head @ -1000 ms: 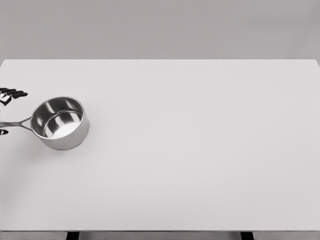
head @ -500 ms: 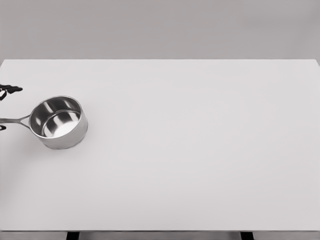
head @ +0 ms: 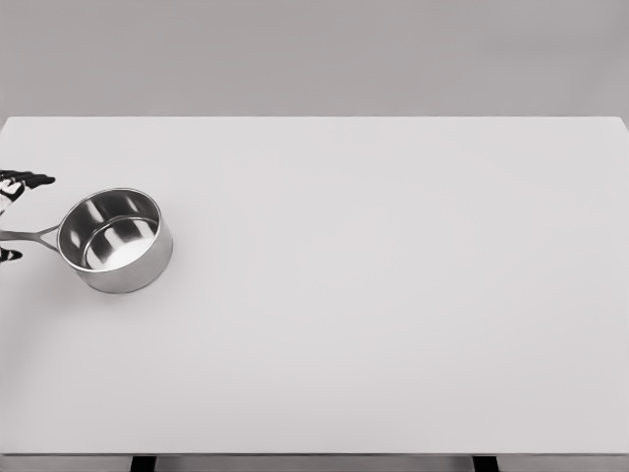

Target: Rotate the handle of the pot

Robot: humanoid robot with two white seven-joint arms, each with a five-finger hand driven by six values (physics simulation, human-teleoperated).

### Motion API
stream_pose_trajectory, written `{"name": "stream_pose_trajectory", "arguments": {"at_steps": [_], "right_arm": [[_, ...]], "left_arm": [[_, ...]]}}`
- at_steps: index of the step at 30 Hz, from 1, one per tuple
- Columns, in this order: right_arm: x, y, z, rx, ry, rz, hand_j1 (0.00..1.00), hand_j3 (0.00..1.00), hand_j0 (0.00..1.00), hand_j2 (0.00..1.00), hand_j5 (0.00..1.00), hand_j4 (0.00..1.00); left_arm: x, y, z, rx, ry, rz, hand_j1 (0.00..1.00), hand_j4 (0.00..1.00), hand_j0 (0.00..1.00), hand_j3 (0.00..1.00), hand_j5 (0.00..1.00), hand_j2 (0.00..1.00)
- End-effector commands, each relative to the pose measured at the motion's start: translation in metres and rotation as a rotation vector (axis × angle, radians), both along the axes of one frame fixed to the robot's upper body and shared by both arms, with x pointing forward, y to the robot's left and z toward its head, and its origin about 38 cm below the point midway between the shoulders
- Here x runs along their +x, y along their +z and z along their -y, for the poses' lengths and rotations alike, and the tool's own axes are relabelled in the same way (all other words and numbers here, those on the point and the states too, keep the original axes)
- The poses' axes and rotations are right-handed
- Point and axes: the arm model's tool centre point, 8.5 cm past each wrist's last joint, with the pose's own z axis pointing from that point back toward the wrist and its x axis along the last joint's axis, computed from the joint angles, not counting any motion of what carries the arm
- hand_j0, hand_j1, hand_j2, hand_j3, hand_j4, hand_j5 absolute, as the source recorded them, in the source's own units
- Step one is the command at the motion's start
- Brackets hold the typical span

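The steel pot [head: 116, 241] sits at the table's [head: 393, 295] far-left side, its handle [head: 28, 235] pointing left off-frame. The left hand [head: 18, 183] shows only dark fingertips above and below the handle — whether they clamp it, I cannot tell. A loose hold could slip and slide the pot rather than turn it.

You face a bare simulated test scene: one plain white table [head: 393, 295], a featureless grey backdrop [head: 314, 54], no furnishings.
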Motion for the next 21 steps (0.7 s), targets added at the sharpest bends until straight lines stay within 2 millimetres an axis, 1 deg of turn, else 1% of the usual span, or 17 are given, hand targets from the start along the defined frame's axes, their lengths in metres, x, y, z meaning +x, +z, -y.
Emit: {"name": "stream_pose_trajectory", "arguments": {"at_steps": [1,3,5,8,11,12,13,14,15,17,18,19,20,21], "right_arm": [[0.0,0.0,0.0,0.0,0.0,0.001,1.0,1.0,1.0,1.0,1.0,1.0],[0.0,0.0,0.0,0.0,0.0,0.0,1.0,1.0,1.0,1.0,1.0,1.0],[0.0,0.0,0.0,0.0,0.0,0.0,1.0,1.0,1.0,1.0,1.0,1.0],[0.0,0.0,0.0,0.0,0.0,0.0,1.0,1.0,1.0,1.0,1.0,1.0],[0.0,0.0,0.0,0.0,0.0,0.0,1.0,1.0,1.0,1.0,1.0,1.0],[0.0,0.0,0.0,0.0,0.0,0.001,1.0,1.0,1.0,1.0,1.0,1.0],[0.0,0.0,0.0,0.0,0.0,0.0,1.0,1.0,1.0,1.0,1.0,1.0],[0.0,0.0,0.0,0.0,0.0,0.0,1.0,1.0,1.0,1.0,1.0,1.0],[0.0,0.0,0.0,0.0,0.0,0.0,1.0,1.0,1.0,1.0,1.0,1.0],[0.0,0.0,0.0,0.0,0.0,0.0,1.0,1.0,1.0,1.0,1.0,1.0],[0.0,0.0,0.0,0.0,0.0,0.0,1.0,1.0,1.0,1.0,1.0,1.0],[0.0,0.0,0.0,0.0,0.0,0.0,1.0,1.0,1.0,1.0,1.0,1.0],[0.0,0.0,0.0,0.0,0.0,0.0,1.0,1.0,1.0,1.0,1.0,1.0],[0.0,0.0,0.0,0.0,0.0,0.0,1.0,1.0,1.0,1.0,1.0,1.0]], "left_arm": [[0.002,0.011,0.014,-0.016,-0.039,0.037,1.0,1.0,1.0,1.0,1.0,1.0],[-0.006,0.014,0.024,-0.065,-0.073,0.043,1.0,1.0,1.0,1.0,1.0,1.0],[-0.017,0.013,0.035,-0.108,-0.105,0.036,1.0,1.0,1.0,1.0,1.0,1.0],[-0.023,0.02,0.037,-0.117,-0.118,0.05,1.0,1.0,1.0,1.0,1.0,1.0],[-0.032,0.04,0.025,-0.139,-0.103,0.078,1.0,1.0,1.0,1.0,1.0,1.0],[-0.035,0.048,0.024,-0.144,-0.104,0.098,1.0,1.0,1.0,1.0,1.0,1.0],[-0.038,0.063,0.023,-0.142,-0.106,0.142,1.0,1.0,1.0,1.0,1.0,1.0],[-0.043,0.078,0.027,-0.139,-0.122,0.182,1.0,1.0,1.0,1.0,1.0,1.0],[-0.046,0.088,0.036,-0.135,-0.151,0.21,1.0,1.0,1.0,1.0,1.0,1.0],[-0.053,0.108,0.069,-0.143,-0.254,0.27,1.0,1.0,1.0,1.0,1.0,1.0],[-0.055,0.113,0.078,-0.158,-0.282,0.281,1.0,1.0,1.0,1.0,1.0,1.0],[-0.054,0.116,0.079,-0.176,-0.288,0.286,1.0,1.0,1.0,1.0,1.0,1.0],[-0.054,0.115,0.079,-0.183,-0.29,0.283,1.0,1.0,1.0,1.0,1.0,1.0],[-0.054,0.108,0.083,-0.196,-0.294,0.267,1.0,1.0,1.0,1.0,1.0,1.0]]}}
